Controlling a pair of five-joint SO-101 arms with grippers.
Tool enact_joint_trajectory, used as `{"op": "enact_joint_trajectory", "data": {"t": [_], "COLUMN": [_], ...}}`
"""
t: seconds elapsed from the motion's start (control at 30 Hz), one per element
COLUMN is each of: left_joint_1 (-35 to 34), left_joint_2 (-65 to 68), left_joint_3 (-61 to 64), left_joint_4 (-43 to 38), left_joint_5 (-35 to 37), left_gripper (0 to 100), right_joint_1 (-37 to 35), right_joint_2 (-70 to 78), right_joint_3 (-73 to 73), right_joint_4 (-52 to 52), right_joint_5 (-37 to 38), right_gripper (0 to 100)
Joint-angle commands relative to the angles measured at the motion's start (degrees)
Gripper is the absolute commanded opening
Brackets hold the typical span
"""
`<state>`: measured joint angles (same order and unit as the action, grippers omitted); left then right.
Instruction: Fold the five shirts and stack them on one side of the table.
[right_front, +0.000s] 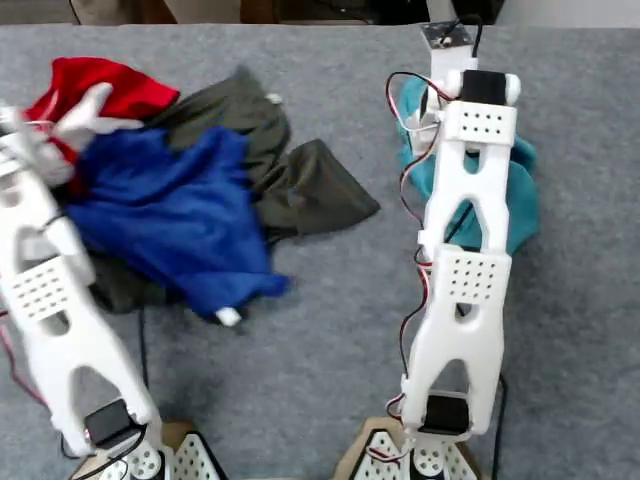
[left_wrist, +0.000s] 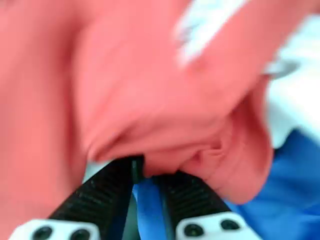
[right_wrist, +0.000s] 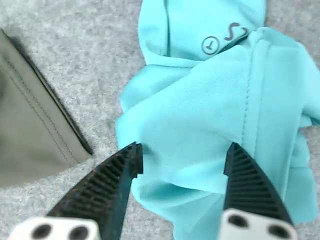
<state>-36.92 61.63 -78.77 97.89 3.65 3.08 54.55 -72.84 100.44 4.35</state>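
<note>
Teal shirt (right_front: 524, 195) half hidden under right arm (right_front: 480, 130), red shirt (left_wrist: 125, 90) blurred (very close)

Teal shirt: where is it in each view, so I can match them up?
High view: teal shirt at the picture's right, under the right arm.
Right wrist view: teal shirt in the middle, behind the open jaws.
Left wrist view: red shirt and blue shirt instead.
Shared landmark: olive shirt, beside the teal one.
</note>
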Motion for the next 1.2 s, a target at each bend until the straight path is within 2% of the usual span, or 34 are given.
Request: {"op": "enact_joint_trajectory", "data": {"t": [0.0, 0.13, 0.27, 0.4, 0.5, 0.8, 0.87, 1.03, 1.17], "left_joint_1": [-5.89, -7.82, -6.24, -1.49, 2.55, 22.07, 27.43, 40.26, 48.53], "left_joint_2": [-0.75, -0.75, -0.75, -2.24, -6.81, -13.76, -13.76, -13.23, -13.05], "left_joint_3": [-6.68, -8.62, -8.88, -8.44, -8.35, -4.66, -0.88, 10.64, 16.35], "left_joint_4": [0.0, 0.18, 1.93, 3.08, 3.08, 3.08, 3.08, 2.81, 1.32], "left_joint_5": [-0.79, -0.44, -0.44, 0.26, 5.36, 7.74, 8.35, 8.62, 8.62], "left_gripper": [2, 2, 2, 13, 21, 22, 22, 23, 23], "right_joint_1": [1.01, 1.54, 3.3, 4.35, 4.09, 1.71, 1.19, 1.63, 2.15], "right_joint_2": [-4.97, -5.14, -5.14, -4.26, -2.42, 6.73, 6.99, 6.99, 6.73], "right_joint_3": [-4.44, -8.92, -10.95, -8.84, -4.62, -0.57, -0.48, -0.48, -0.66], "right_joint_4": [-0.44, -0.09, 0.0, 0.53, 0.35, -2.02, -2.11, -2.9, -2.81], "right_joint_5": [0.7, 0.62, 0.62, 0.62, 0.62, 0.44, 0.44, 0.7, 0.7], "right_gripper": [27.7, 27.7, 27.7, 27.7, 27.7, 26.8, 21.7, 0.2, 0.9]}}
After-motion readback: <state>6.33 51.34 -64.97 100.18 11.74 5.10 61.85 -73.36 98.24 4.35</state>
